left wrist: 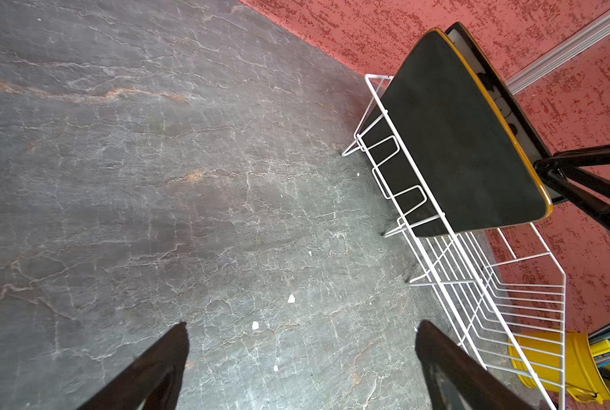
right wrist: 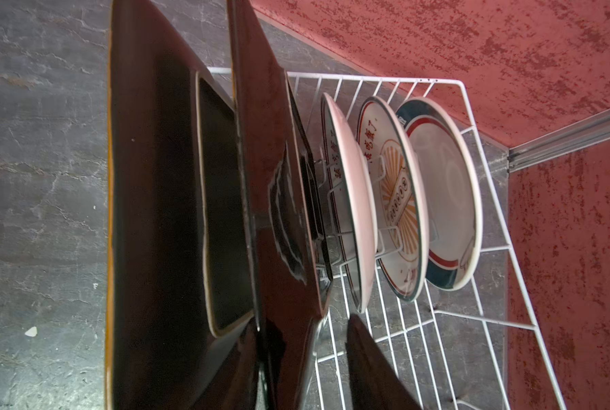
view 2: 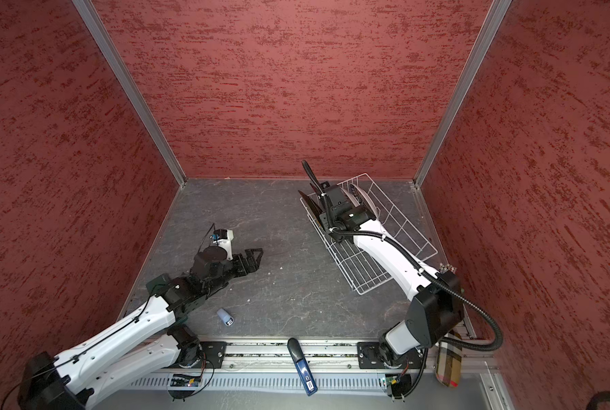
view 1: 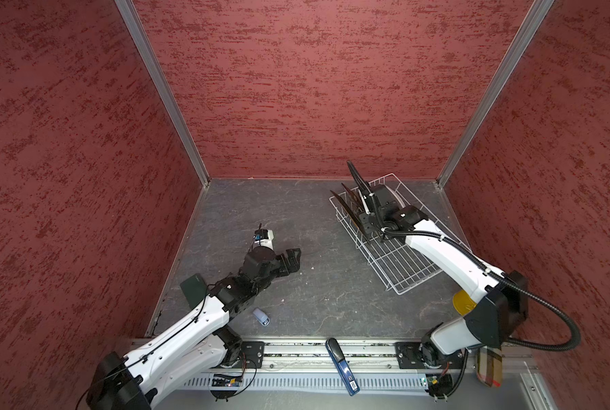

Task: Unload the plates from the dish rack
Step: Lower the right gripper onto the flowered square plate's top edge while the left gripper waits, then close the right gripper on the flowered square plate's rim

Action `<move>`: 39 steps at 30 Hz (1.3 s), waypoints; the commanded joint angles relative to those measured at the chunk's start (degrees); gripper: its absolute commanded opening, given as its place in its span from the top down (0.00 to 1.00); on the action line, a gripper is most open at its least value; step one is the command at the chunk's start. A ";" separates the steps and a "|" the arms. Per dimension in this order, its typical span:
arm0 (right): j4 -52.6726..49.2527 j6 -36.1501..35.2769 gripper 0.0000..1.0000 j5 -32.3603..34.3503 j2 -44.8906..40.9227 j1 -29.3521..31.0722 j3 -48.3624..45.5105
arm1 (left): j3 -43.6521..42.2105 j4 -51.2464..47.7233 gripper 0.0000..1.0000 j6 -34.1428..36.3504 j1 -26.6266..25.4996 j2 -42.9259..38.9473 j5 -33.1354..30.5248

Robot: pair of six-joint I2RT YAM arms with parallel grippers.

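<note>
The white wire dish rack [view 1: 403, 273] [view 2: 367, 284] [right wrist: 481, 213] stands at the back right in both top views. Upright in it are three dark plates and three round white ones. The outer square [right wrist: 154, 213] [left wrist: 456, 142] has a dark back and an orange-yellow rim. Beside it stands the glossy dark brown square [right wrist: 278, 213]. Another dark plate, two white sunburst plates [right wrist: 396, 198] and a teal-rimmed one [right wrist: 445, 184] follow. My right gripper [right wrist: 303, 323] [view 1: 362, 213] straddles the brown plate's edge, with a small gap beside one finger [right wrist: 367, 355]. My left gripper [left wrist: 300, 324] [view 1: 294, 259] is open over bare table.
A yellow cup of pens [left wrist: 573, 365] [view 1: 463, 301] stands by the rack's near end. A small blue-grey object [view 1: 261, 316] lies near the front left of the table. A blue-handled tool [view 1: 342, 365] rests on the front rail. Red walls close three sides.
</note>
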 commanded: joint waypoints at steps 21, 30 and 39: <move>2.63 -3.44 0.79 4.08 4.59 -0.22 -1.39 | 2.96 -0.33 0.01 -1.32 -3.57 2.94 -1.38; 2.80 -3.26 0.88 4.00 4.59 -0.22 -1.44 | 3.28 -0.59 0.01 -1.25 -3.92 3.71 -1.54; 4.08 -1.53 1.00 8.93 5.64 -0.13 -1.64 | 3.51 -0.81 0.01 -1.15 -4.17 3.83 -2.01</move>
